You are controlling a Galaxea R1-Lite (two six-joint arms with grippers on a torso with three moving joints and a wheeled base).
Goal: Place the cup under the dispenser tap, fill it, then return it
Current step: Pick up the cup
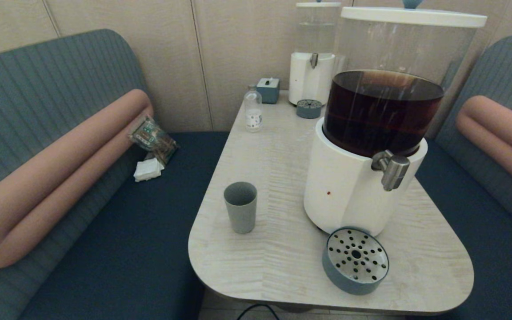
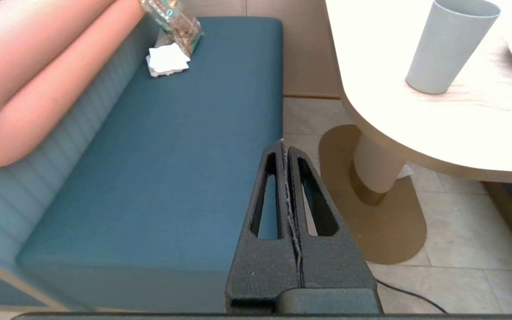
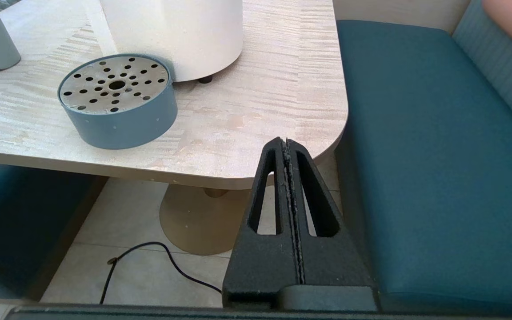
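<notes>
On table (image 1: 282,178), cup (image 1: 240,207) upright, mouth up.

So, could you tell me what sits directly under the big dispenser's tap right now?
Under the dispenser tap sits a round blue drip tray with a perforated metal top, nothing on it. Its inside is hidden. The cup stands apart on the table.
</notes>
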